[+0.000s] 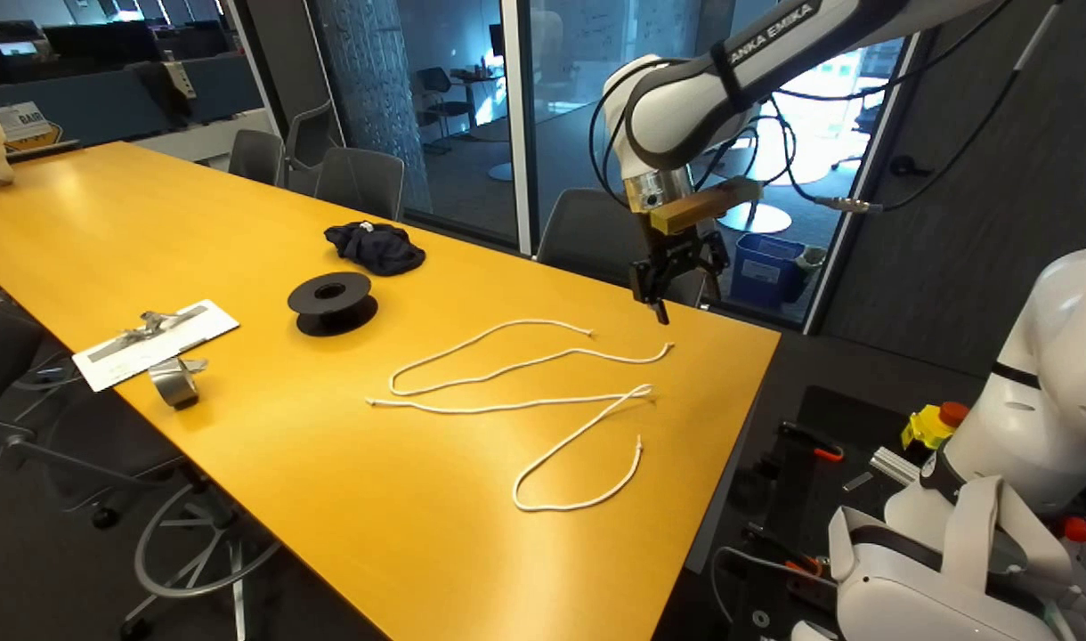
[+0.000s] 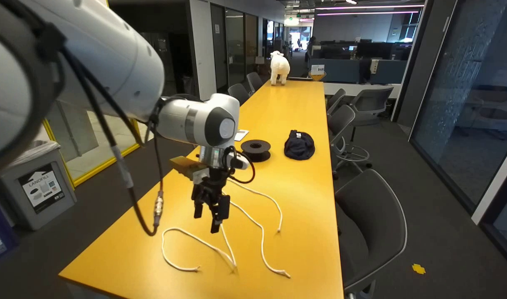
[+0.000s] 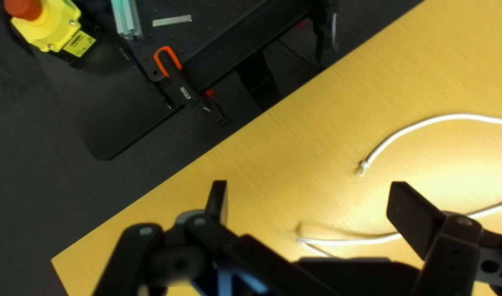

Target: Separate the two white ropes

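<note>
Two white ropes lie on the yellow table. One rope (image 1: pixel 570 352) makes a wide open loop; it also shows in an exterior view (image 2: pixel 262 241). The second rope (image 1: pixel 507 408) has a sharp bend and a curved loop, and also shows in an exterior view (image 2: pixel 195 237). They lie side by side with a narrow gap; I see no crossing. My gripper (image 1: pixel 685 289) is open and empty above the table, also in an exterior view (image 2: pixel 210 218). In the wrist view, the second rope (image 3: pixel 452 117) has its bend between and below the fingers (image 3: pixel 308 193). The looped rope is out of that view.
A black spool (image 1: pixel 332 307), a dark cloth (image 1: pixel 378 249), a white board with a metal clip and a tape roll (image 1: pixel 174 383) lie farther along the table (image 1: pixel 401 534). Chairs stand along the sides. The robot base's black stand is beyond the table's end edge.
</note>
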Tool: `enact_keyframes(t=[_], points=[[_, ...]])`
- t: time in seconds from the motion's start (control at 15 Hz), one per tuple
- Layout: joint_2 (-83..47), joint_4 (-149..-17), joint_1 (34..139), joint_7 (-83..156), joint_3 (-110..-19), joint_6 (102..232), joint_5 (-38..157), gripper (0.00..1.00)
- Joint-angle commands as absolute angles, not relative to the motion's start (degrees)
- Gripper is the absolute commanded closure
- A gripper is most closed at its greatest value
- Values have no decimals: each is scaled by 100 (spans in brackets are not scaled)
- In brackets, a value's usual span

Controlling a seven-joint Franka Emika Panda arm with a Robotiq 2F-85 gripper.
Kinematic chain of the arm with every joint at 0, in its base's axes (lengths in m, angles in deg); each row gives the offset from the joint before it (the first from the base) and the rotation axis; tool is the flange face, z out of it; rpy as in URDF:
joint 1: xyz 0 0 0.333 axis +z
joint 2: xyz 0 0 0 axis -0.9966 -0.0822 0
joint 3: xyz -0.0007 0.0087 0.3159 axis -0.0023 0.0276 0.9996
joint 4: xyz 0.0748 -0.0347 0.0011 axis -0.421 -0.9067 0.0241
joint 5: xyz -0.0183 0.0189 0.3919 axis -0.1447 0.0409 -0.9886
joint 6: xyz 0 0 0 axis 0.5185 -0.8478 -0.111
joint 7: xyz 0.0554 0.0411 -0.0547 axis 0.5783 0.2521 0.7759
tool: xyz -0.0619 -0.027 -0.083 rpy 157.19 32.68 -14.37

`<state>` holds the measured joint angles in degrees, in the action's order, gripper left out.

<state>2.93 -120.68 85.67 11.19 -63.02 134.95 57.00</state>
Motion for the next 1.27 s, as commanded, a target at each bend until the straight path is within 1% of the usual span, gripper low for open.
enact_keyframes(t=[0.0, 0.27, 0.53, 0.87, 0.93, 1.2], points=[[1712, -12790, 8718, 1350, -5851, 13135, 6106, 0], [2467, -13024, 8787, 1890, -5524, 13316, 6178, 0], [2937, -13125, 8760, 2610, -5649, 13850, 5983, 0], [2898, -13124, 8699, 3477, -6083, 14376, 5711, 0], [2811, -13020, 8648, 3119, -5870, 14105, 5843, 0], [2800, -13062, 8626, 3385, -6019, 14233, 5777, 0]])
